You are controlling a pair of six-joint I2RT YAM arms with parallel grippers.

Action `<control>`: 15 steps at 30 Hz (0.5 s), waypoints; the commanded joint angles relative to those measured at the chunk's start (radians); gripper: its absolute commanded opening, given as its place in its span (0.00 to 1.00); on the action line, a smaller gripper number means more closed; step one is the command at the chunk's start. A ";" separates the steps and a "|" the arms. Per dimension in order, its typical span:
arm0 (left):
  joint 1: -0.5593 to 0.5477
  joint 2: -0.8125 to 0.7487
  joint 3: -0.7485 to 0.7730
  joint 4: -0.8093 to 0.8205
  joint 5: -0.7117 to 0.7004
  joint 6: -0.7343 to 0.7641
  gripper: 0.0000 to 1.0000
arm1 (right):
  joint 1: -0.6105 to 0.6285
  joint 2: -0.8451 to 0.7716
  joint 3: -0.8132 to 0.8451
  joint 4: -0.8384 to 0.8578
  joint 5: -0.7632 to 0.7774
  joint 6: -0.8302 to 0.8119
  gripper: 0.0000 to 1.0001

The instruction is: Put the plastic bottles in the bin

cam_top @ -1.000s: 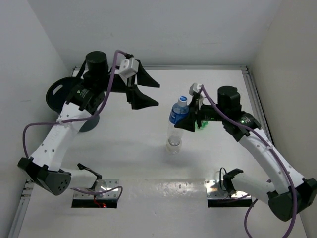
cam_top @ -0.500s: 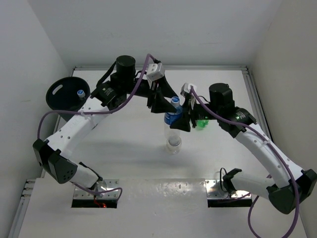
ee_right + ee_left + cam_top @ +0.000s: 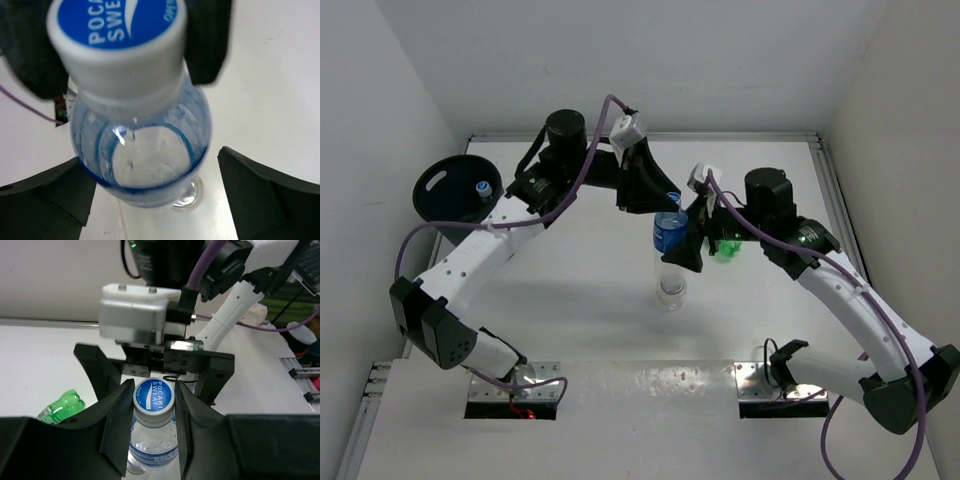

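A clear bottle with blue label and cap (image 3: 669,250) is held upright above mid-table. My left gripper (image 3: 663,205) reaches in from the back left and is shut on its cap (image 3: 154,395), a finger pressed to each side. My right gripper (image 3: 692,245) is open around the bottle's body (image 3: 145,160), its fingers (image 3: 270,195) apart from the plastic. A green bottle (image 3: 725,248) lies just behind the right gripper and also shows in the left wrist view (image 3: 60,410). The bin (image 3: 440,195) sits at the far left, a bottle's blue cap (image 3: 482,186) showing at its rim.
White walls close in the table at the left, back and right. Two metal mounting plates (image 3: 515,395) lie at the near edge by the arm bases. The right arm's wrist and cable (image 3: 165,315) hang right across from the left gripper.
The left arm moved in to the upright bottle and shut on its cap. The right gripper, shut on the bottle before, has opened and let go.
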State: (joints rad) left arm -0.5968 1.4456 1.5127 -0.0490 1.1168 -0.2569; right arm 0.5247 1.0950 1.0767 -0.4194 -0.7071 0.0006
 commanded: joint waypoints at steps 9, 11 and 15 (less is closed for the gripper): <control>0.513 0.016 0.361 -0.237 -0.213 0.007 0.00 | -0.274 -0.015 0.083 0.065 0.043 0.194 0.99; 0.660 0.036 0.479 -0.325 -0.355 0.057 0.00 | -0.328 0.006 0.080 0.065 -0.011 0.214 0.99; 0.877 0.045 0.562 -0.373 -0.547 0.111 0.00 | -0.399 0.052 0.072 0.053 -0.040 0.214 0.99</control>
State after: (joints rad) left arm 0.1837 1.5112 2.0026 -0.3286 0.7654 -0.2188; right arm 0.1516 1.1172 1.1301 -0.3817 -0.6922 0.1856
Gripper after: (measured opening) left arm 0.397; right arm 0.994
